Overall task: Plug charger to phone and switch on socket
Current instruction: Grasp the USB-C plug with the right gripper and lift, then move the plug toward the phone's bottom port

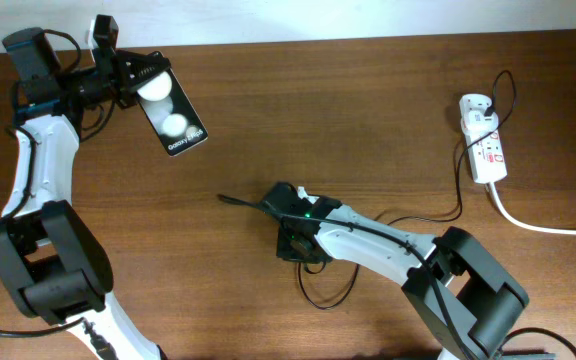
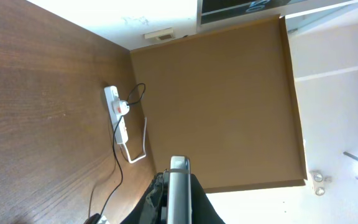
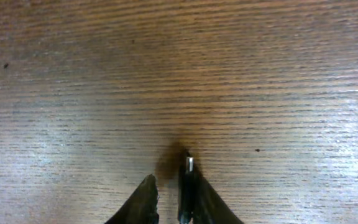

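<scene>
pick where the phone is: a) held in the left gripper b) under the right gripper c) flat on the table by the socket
A: the left gripper grips the phone by one end at the top left of the overhead view, far from the socket.

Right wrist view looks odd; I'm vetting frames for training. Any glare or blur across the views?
Right wrist: pale glare on the brown wooden table, black fingertips soft. Left wrist: white room beyond washed out. Overhead: evenly lit, sharp.

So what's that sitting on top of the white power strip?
A white adapter is plugged into the socket, with a thin black cable running off it. Its pins are hidden inside.
</scene>
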Robot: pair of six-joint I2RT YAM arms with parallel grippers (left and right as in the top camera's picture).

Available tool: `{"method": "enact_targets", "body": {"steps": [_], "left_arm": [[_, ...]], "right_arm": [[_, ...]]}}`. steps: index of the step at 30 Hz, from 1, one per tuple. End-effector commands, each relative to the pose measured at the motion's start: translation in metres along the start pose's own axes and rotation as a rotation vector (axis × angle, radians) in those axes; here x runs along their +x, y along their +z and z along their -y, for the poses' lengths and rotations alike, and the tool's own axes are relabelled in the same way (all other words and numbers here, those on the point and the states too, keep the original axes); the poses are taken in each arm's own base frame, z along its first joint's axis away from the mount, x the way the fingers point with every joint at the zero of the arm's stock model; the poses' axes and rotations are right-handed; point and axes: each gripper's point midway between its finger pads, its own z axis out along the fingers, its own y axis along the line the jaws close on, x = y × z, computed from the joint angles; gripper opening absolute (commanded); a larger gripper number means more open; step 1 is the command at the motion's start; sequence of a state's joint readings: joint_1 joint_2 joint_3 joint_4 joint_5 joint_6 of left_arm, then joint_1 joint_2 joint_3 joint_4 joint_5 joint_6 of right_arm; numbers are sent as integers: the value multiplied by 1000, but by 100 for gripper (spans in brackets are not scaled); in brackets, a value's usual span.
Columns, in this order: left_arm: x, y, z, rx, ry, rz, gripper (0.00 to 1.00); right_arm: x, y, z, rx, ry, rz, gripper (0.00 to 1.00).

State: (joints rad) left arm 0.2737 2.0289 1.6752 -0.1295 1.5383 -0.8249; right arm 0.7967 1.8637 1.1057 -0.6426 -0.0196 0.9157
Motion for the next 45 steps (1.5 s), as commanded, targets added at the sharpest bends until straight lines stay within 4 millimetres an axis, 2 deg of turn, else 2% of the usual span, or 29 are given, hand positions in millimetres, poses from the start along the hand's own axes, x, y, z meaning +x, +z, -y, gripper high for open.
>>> {"method": "enact_targets", "body": {"steps": [1,3,5,7,10,12,15,18,19,22,26,30,32,36,45], "left_arm": [[3,-2,20,23,56,-21,0],[3,-2,20,23,55,-21,0],[4,-2,19,23,44,-21,0],[4,-2,19,23,40,-21,0],[4,-2,19,23,37,-21,0],[4,-2,19,23,37,-21,0],[4,-2,19,22,38,-20,0],[6,7,18,19,38,-31,0],[7,14,18,14,38,-35,0],[12,46,13,-19,40,-46,0],[23,84,11,-47,38,-73,0],[28,106,10,-68,17,-76,0],[28,106,11,-65,24,-77,0],[30,106,12,-57,24,-87,0],[35,103,22,-5,54,-134,0]], "right_arm": [[3,3,0,14,-5,-6,8],[3,3,0,13,-5,-6,4],[2,3,-1,6,-3,-10,4],[-1,-5,-15,-94,22,-81,4],[-22,-28,-47,-405,-28,-181,4],[-43,-54,-55,-646,-44,-235,4],[-69,-119,-72,-1087,-209,-233,4],[-73,-160,-84,-1309,-400,-178,4],[-72,-166,-86,-1340,-439,-166,4],[-67,-190,-89,-1450,-597,-122,4],[-70,-193,-90,-1460,-629,-88,4],[-82,-199,-97,-1445,-614,-30,4],[-87,-204,-99,-1448,-623,7,4],[-97,-199,-102,-1415,-573,42,4],[-98,-199,-102,-1415,-574,48,4]]}}
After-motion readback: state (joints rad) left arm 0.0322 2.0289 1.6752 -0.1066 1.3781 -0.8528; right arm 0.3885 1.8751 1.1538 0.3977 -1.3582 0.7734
